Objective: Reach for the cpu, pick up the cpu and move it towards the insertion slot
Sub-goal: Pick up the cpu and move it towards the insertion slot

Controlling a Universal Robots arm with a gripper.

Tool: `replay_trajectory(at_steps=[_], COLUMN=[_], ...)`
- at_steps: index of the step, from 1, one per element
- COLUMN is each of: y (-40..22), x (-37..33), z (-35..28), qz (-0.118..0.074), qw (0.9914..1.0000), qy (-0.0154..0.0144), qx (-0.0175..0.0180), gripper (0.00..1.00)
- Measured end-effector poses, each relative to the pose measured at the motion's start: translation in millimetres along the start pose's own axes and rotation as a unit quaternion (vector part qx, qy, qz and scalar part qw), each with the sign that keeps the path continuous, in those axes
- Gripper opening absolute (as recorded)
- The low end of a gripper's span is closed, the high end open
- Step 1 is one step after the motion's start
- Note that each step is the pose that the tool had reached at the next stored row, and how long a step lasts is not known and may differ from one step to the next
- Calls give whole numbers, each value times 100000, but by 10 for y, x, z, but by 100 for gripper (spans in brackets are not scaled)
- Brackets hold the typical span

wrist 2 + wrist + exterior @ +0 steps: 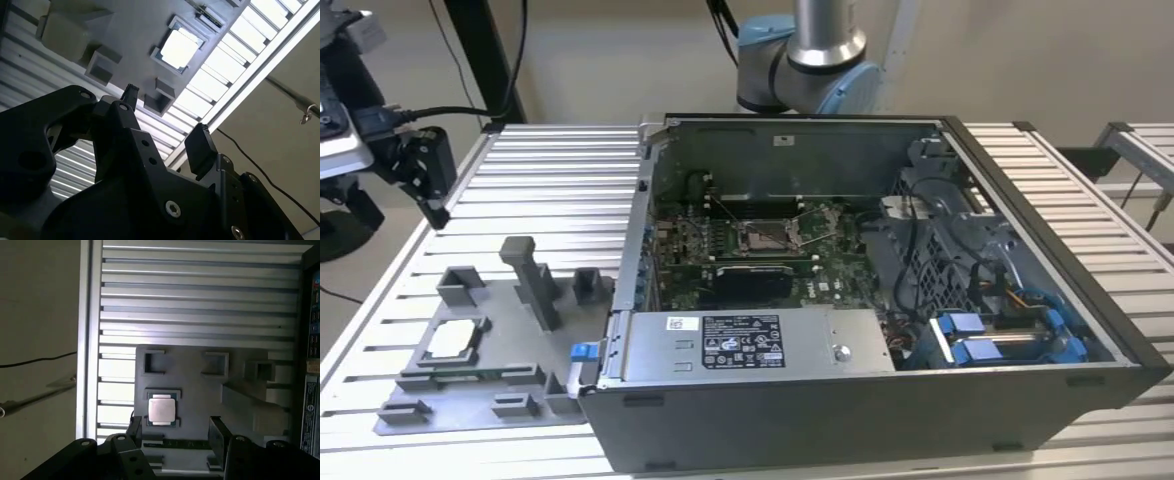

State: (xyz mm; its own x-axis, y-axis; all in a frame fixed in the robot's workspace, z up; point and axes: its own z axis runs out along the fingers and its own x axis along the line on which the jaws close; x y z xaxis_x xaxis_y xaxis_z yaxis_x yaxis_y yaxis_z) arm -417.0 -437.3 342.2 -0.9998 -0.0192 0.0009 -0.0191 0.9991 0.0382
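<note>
**Cpu (454, 340), small flat silvery-white square chip, unlifted; tool empty**

Exterior view: the cpu lies in a recess of the grey plastic tray (507, 350) on the slatted metal tabletop (547, 180), to the exterior view's left of the open dark computer case (854, 400). The insertion slot (761, 237), a silver-framed square socket, sits inside the case, well apart.

Second wrist view: the black tool (165, 122) hangs above the tray, fingers apart, nothing between them.

First wrist view: the cpu (161, 409) sits nearer one finger (134, 427). Judgement: reach in hand. Centre the tool over the chip, square to its edges, and descend straight to clear the recess walls.
</note>
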Motion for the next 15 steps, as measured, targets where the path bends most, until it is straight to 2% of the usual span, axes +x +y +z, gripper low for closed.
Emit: replay_trajectory(at_steps=[15], y=[-7], x=[45], z=[262], qz=[-1], qw=[100000], qy=[-125], qx=[-1], gripper=[100])
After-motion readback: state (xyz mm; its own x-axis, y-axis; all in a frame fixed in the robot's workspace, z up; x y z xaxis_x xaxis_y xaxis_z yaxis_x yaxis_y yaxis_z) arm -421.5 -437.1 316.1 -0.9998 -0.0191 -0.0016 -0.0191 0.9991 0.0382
